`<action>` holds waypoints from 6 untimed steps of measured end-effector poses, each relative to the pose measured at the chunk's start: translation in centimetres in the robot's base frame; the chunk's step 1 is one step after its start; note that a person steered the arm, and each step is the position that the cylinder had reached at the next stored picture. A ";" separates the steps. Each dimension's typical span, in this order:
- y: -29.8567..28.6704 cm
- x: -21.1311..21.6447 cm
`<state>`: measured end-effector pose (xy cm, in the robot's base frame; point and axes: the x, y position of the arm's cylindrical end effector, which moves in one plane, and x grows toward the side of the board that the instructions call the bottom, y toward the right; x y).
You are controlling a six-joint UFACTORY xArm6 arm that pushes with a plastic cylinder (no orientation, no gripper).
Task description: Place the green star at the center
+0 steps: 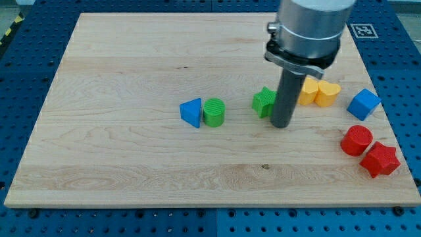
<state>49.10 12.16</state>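
Star, green [264, 101], sits touching my tip [283, 124] on its left side; no fingers exist to open or close.

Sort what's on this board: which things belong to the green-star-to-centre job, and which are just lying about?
In the job:
green star
my tip, just at the star's right, on the view's right of it

Lying about:
blue triangle
green cylinder
yellow block
yellow heart
blue cube
red cylinder
red star

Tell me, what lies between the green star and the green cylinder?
Nothing: in the camera view, bare board separates the green star from the green cylinder.
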 end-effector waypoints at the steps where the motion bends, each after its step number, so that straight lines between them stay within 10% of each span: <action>1: 2.3 -0.3; 4: -9.7 -8.5; 6: -5.3 -9.4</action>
